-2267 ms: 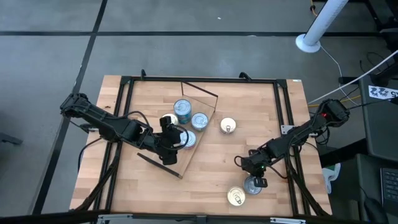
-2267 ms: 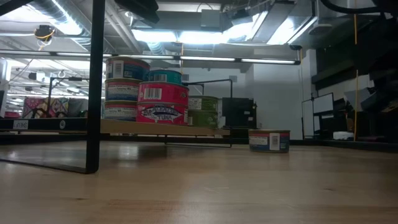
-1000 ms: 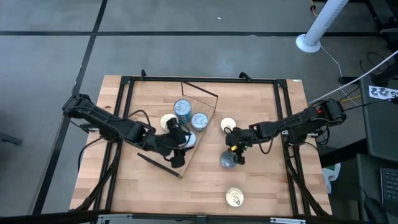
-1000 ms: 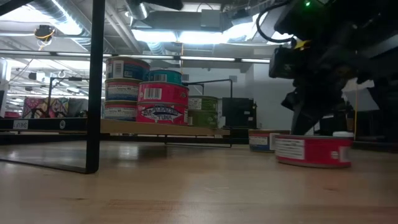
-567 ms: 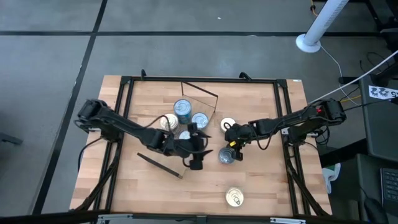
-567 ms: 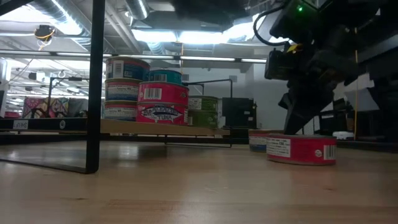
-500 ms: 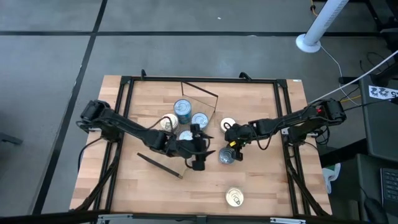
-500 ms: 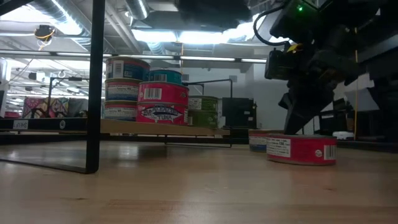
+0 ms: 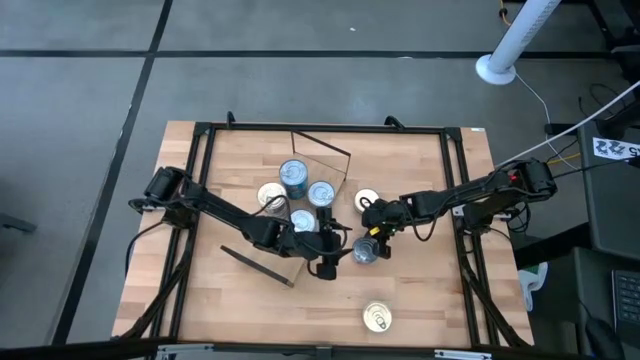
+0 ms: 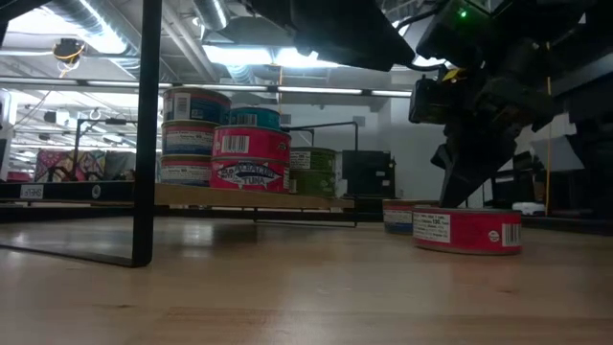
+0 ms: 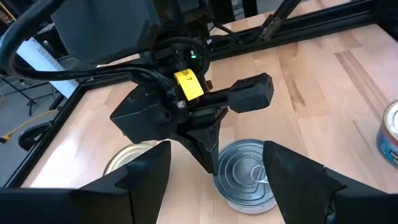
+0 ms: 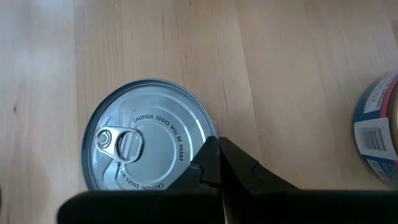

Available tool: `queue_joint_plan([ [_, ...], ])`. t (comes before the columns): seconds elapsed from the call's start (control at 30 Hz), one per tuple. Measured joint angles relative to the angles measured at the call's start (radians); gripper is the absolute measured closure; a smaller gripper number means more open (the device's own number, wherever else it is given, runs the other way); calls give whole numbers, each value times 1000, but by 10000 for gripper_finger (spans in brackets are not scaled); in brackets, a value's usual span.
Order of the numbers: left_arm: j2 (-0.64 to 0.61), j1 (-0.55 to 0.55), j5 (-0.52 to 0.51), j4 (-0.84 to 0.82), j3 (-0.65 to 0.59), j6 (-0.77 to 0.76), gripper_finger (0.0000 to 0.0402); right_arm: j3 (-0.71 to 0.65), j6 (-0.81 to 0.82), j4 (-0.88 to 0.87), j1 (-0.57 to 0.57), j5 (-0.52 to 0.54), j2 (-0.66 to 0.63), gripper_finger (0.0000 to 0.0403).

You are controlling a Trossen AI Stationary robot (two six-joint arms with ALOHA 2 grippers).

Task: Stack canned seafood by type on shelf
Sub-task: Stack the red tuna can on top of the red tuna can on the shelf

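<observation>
A silver-topped can with a pull tab stands on its base on the table right of the shelf; it also shows in the low view. My right gripper is shut, with its tips at the can's far rim. My left gripper is open and raised, and comes at the can from the table's left. Its fingers are still above and short of the can, without touching it. Several cans stand stacked on the shelf board, among them a red-labelled one. My right gripper's shut fingertips rest against the can's top rim, on the side toward the table's far edge. The fingers slant down from the far right. The can stands upright, flat on the table.
A gold-lidded can stands just beyond my right gripper, and another stands near the table's front edge. The shelf's dark frame leg stands close in the low view. A blue-red labelled can shows at the edge of the right wrist view.
My left gripper has left the shelf and gone toward the table's right, toward the silver-topped can, staying open. My right gripper slid the can well toward the table's far edge and left and has then kept still.
</observation>
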Motion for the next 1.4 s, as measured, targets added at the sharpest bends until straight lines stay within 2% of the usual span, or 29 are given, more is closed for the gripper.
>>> queue_joint_plan([
  [0.13,0,0,0,-1,0,2,151,0,1,6,0,-1,0,403],
  [0.47,0,24,19,-9,0,-124,151,1,1,83,2,-56,-1,403],
  [0.83,0,91,163,-9,0,-397,150,1,-13,88,2,-59,-1,403],
  [1.03,0,118,265,-9,0,-519,150,1,-14,132,2,-98,-1,403],
  [1.4,0,117,279,-10,0,-538,150,1,-38,133,2,-150,-1,403],
])
